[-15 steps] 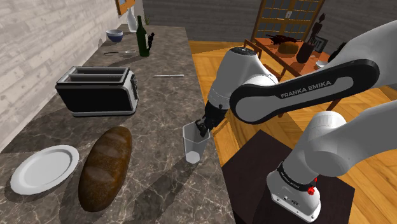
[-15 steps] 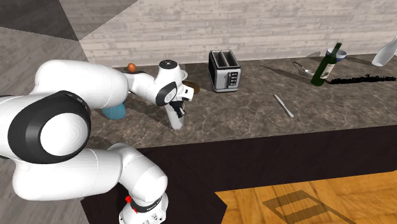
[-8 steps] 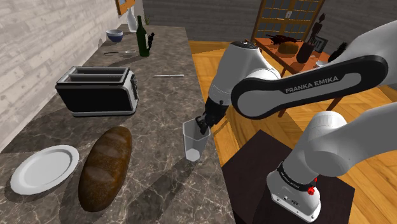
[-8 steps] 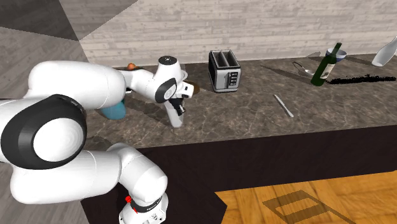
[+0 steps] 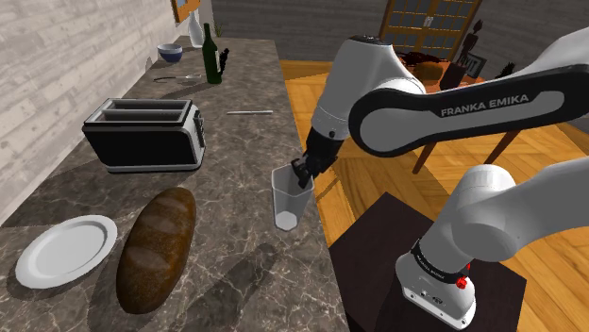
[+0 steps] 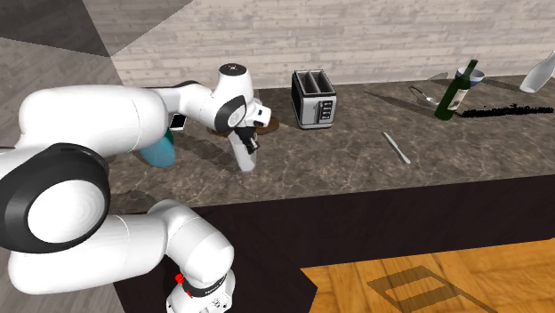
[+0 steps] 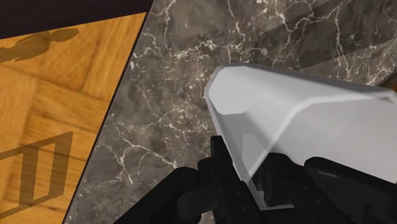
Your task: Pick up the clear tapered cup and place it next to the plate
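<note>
Dark veined stone forms the counter (image 5: 236, 160). Items are listed along the shoulder view, left to right.

1. White plate (image 5: 66, 249): lies flat by the counter's wall-side edge, toward its near end.
2. Brown bread loaf (image 5: 156, 247): lies just beside the plate, long axis along the counter's length, between the plate and the cup.
3. Toaster (image 5: 146, 133): stands farther along the wall-side edge, apart from both.
4. Translucent grey-white cup (image 5: 288, 203): close to the counter's open edge, the one facing the wooden floor (image 5: 304, 90). Its long axis is upright, mouth up, narrowing to the base. Whether the base is clear of the stone cannot be told.
5. Gripper (image 5: 302, 174): sits at the cup's rim on the open-edge side. The fingers (image 7: 216, 175) are closed to a narrow gap and pinch the cup wall, seemingly one inside the mouth and one outside.

Governing relation: from the held cup, the plate lies toward the wall-side edge and the near end, with the loaf directly across the path. Judgement: the carry calls for enough lift to pass the base over the loaf, or a route round its end, with the axis kept upright because only one wall is gripped. Bare stone shows between plate and toaster.
</note>
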